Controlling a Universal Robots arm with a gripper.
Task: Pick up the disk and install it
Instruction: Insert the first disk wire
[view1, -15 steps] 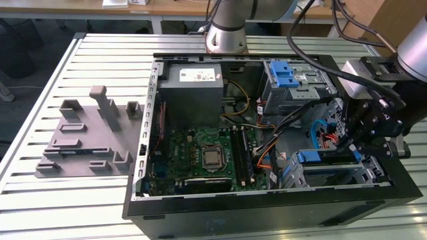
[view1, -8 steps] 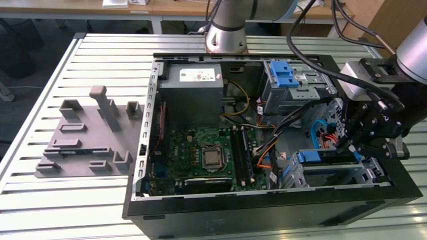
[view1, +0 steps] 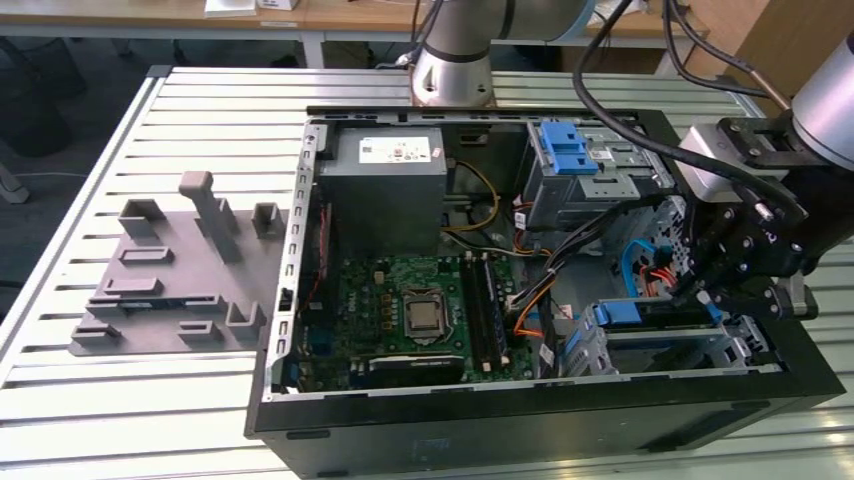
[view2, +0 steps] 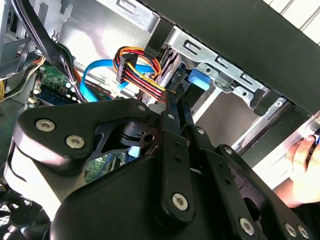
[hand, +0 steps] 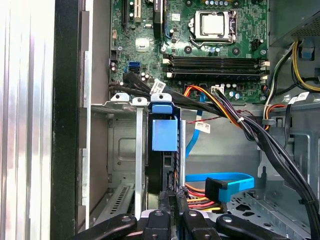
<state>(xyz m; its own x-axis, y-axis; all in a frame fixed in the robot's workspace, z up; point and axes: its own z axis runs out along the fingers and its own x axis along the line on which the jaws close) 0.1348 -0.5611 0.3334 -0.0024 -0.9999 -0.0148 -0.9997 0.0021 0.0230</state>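
Disk (hand: 162, 150), blue-railed, stood on edge in drive cage (hand: 120, 150) at computer case's (view1: 534, 420) front corner. Gripper (hand: 172, 200) fingers pressed together at its rear edge. No writing legible.

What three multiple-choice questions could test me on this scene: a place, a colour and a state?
1. Where is the gripper? A over the grey tray; B in the case, by the drive cage; C above the fan.
2. What colour is the cage's tab? A red; B blue; C green.
3. How is the case? A open; B closed; C upside down.
Answers: B, it hangs at the exterior view's right beside the cage; B, plainly blue in the first wrist view; A, the motherboard shows.
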